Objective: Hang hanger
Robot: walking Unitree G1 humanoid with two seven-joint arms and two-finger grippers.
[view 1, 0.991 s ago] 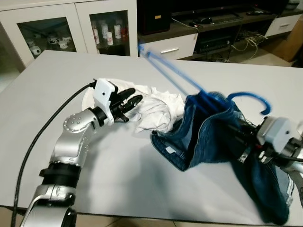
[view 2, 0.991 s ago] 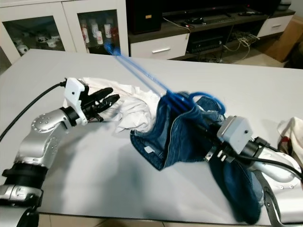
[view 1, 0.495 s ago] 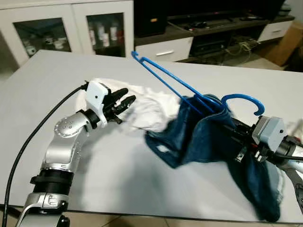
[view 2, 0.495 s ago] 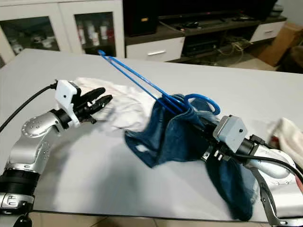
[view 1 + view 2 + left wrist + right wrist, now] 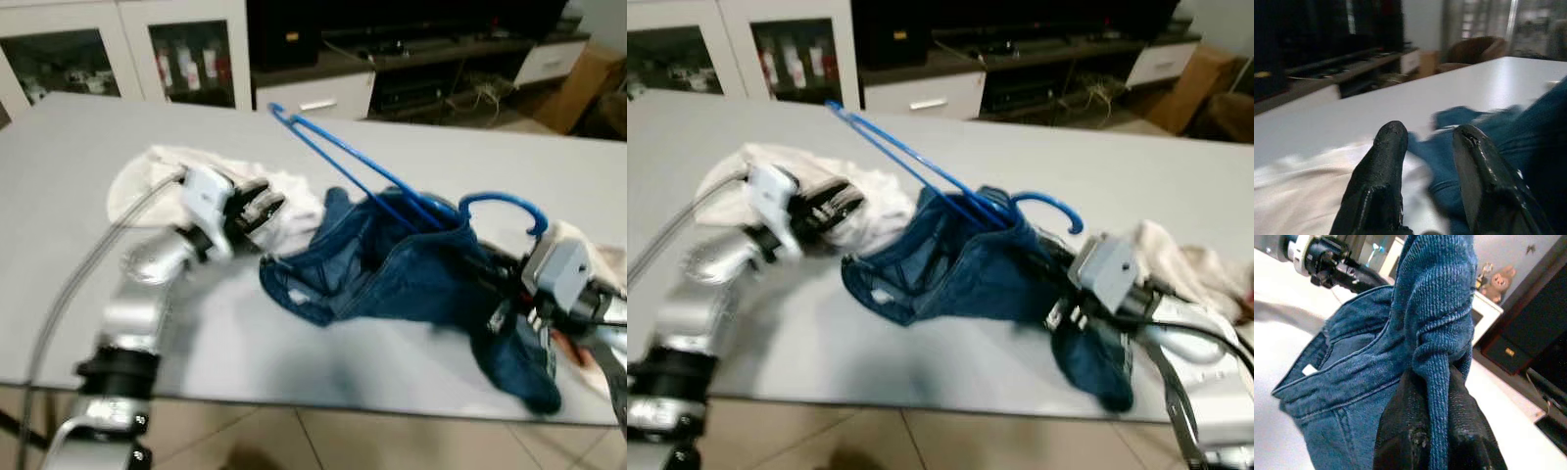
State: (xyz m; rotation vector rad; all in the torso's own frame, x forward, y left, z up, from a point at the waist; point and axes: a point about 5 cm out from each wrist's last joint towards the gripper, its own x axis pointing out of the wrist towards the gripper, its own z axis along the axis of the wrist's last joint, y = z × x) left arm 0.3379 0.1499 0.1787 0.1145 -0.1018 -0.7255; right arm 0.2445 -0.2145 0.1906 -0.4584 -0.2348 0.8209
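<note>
Your right gripper (image 5: 1437,431) is clamped on a fold of the blue jeans (image 5: 392,274), which drape over the blue hanger (image 5: 392,191). The hanger sits tilted above the grey table (image 5: 323,352), hook toward your right arm, long bar pointing to the far cabinets (image 5: 127,59). Your left gripper (image 5: 1427,147) hovers over the white cloth (image 5: 147,176) beside the jeans, fingers narrowly apart, holding nothing. Head views are blurred.

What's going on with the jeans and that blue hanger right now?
Right gripper shut on jeans, lifted off the table. Blue hanger threaded in the denim, hook up. Left gripper open, over white cloth. Nothing blocking.
</note>
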